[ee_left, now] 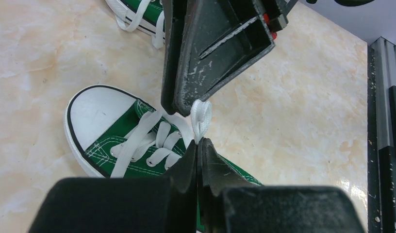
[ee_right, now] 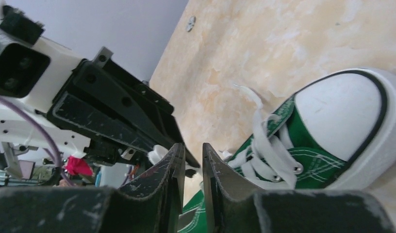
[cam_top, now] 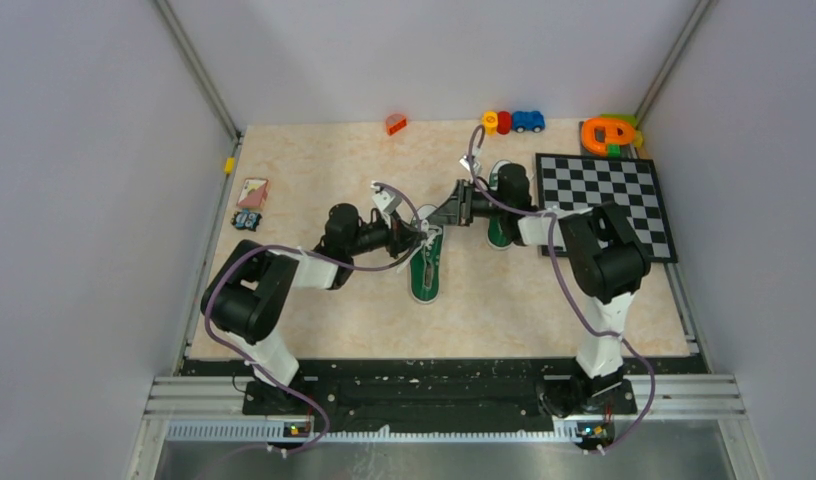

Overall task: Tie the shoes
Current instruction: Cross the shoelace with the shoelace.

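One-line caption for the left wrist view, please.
Left gripper pinches a white lace loop over the green sneaker, right gripper close above.

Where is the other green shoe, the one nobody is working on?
The other shoe lies, in the overhead view, right of the shoe being tied, mostly under the right arm, just left of the checkerboard.

Two small green canvas sneakers with white toe caps, white soles and white laces stand sole-down on the counter. The near sneaker (cam_top: 426, 268) is untied, its laces crossed loosely through the eyelets. One lace loop (ee_left: 201, 118) stands up off it, pinched at its lower end in the left tool (ee_left: 198, 143). The far sneaker (cam_top: 497, 236) lies just beyond, partly hidden.
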`<state>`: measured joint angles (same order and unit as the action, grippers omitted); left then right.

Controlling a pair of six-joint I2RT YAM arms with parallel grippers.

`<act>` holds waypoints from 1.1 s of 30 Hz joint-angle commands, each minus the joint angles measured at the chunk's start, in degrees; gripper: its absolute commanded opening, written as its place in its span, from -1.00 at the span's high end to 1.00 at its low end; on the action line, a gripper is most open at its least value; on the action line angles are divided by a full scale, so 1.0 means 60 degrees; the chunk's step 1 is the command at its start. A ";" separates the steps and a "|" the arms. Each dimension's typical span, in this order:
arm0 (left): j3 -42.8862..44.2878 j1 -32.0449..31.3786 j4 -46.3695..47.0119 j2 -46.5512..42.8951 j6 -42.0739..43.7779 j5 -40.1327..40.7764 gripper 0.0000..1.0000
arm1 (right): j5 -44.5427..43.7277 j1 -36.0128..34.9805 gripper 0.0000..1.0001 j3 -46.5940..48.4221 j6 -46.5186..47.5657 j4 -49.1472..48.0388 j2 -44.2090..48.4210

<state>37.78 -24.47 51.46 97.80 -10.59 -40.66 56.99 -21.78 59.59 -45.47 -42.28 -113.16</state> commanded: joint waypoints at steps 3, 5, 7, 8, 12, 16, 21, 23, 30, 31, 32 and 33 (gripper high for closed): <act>-0.0109 0.0064 0.0942 -0.0121 -0.0225 0.0008 1.00 | -0.0683 0.0091 0.45 0.2033 0.3670 0.4969 0.0049; -0.0127 0.0064 0.0976 -0.0146 -0.0242 0.0010 1.00 | -0.1236 -0.0003 0.34 0.2948 0.5236 0.7084 -0.0043; -0.0179 0.0079 0.1053 -0.0215 -0.0253 -0.0007 1.00 | -0.1657 -0.0021 0.21 0.3507 0.6315 0.8393 -0.0074; -0.0215 0.0079 0.1088 -0.0251 -0.0267 -0.0020 1.00 | -0.1815 -0.0031 0.14 0.3679 0.6778 0.8794 -0.0057; -0.0303 0.0094 0.1169 -0.0389 -0.0311 -0.0026 1.00 | -0.1675 -0.0045 0.01 0.4625 0.8880 1.0243 -0.0252; -0.0390 0.0094 0.1375 -0.0376 -0.0407 -0.0049 1.00 | -0.1275 -0.0168 0.06 0.6712 1.1358 1.3211 -0.1434; -0.0430 0.0094 0.1446 -0.0326 -0.0396 -0.0039 1.00 | -0.1181 -0.0707 0.05 0.9090 1.3162 1.6091 -0.2711; -0.0430 0.0094 0.1389 -0.0358 -0.0340 -0.0014 1.00 | -0.1484 -0.0939 0.02 0.9291 1.3453 1.6325 -0.2857; -0.0427 0.0116 0.1317 -0.0416 -0.0342 -0.0043 1.00 | -0.1447 -0.1179 -0.01 0.9551 1.3681 1.6490 -0.3012; -0.0420 0.0109 0.1324 -0.0411 -0.0357 -0.0039 1.00 | -0.1503 -0.1221 -0.01 0.9576 1.3705 1.6522 -0.3026; -0.0420 0.0109 0.1325 -0.0401 -0.0357 -0.0047 1.00 | -0.1580 -0.1250 0.00 0.9594 1.3715 1.6550 -0.3035; -0.0413 0.0110 0.1312 -0.0393 -0.0346 -0.0043 1.00 | -0.1684 -0.1285 0.03 0.9625 1.3716 1.6609 -0.3062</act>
<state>35.46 -24.14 55.46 97.65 -12.36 -40.69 47.16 -29.23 113.93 33.54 54.78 -130.96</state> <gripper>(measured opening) 0.007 0.501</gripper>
